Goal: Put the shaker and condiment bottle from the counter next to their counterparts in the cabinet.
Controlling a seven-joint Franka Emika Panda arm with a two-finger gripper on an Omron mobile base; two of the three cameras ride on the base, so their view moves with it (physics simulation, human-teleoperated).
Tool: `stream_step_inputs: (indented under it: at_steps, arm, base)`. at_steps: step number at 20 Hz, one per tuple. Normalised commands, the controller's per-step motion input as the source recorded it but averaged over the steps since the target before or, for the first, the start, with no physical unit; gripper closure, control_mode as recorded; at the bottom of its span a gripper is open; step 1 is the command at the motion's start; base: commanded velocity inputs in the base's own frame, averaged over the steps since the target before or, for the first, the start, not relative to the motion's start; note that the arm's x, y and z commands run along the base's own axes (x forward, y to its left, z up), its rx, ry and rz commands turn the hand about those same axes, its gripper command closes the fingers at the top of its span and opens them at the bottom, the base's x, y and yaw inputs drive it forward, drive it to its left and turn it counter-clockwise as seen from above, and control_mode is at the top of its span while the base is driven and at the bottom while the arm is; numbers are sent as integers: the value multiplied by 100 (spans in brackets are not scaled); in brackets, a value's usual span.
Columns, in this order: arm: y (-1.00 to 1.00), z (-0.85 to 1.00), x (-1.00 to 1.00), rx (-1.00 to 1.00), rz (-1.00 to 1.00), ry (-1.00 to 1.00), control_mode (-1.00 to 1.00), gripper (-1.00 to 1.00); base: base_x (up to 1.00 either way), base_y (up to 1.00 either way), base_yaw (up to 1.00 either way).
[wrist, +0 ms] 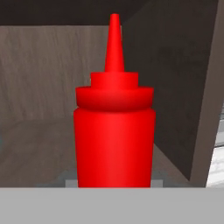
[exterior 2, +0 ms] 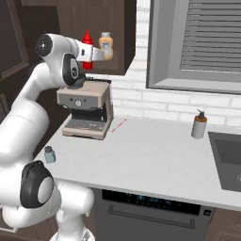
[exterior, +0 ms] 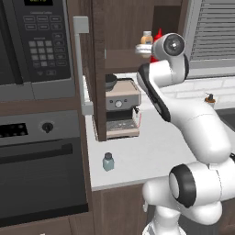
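The red condiment bottle (wrist: 114,131) stands upright right in front of the hand, inside the dark wooden cabinet (exterior 2: 117,19). My gripper (exterior 2: 88,55) is shut on the bottle (exterior 2: 87,40) low on its body, and the fingertips are hidden. The peach-orange counterpart bottle (exterior 2: 106,45) with its pale cap stands on the shelf just right of the red one; from the left side it shows as the peach bottle (exterior: 147,38) beside the red nozzle (exterior: 159,34). The small grey-blue shaker (exterior: 108,161) stands alone near the counter's front edge, also seen as the shaker (exterior 2: 49,154).
The cabinet door (exterior: 87,69) hangs open with its grey bar handle. A coffee machine (exterior 2: 87,110) sits under the cabinet. A grey pump dispenser (exterior 2: 199,124) stands by the sink (exterior 2: 228,155). The microwave (exterior: 32,41) and oven (exterior: 41,160) fill the left.
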Motion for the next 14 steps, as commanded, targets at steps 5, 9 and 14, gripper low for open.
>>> stream_step_inputs:
  at_steps: [5,9,14]
  arm:
    - [-2,0,32,-2,0,-1,-100,100]
    - [0,-3,32,-2,0,-1,-100,100]
    - [0,-10,35,-2,0,0,-100,100]
  base:
    - [0,0,0]
    - [0,0,0]
    - [0,0,0]
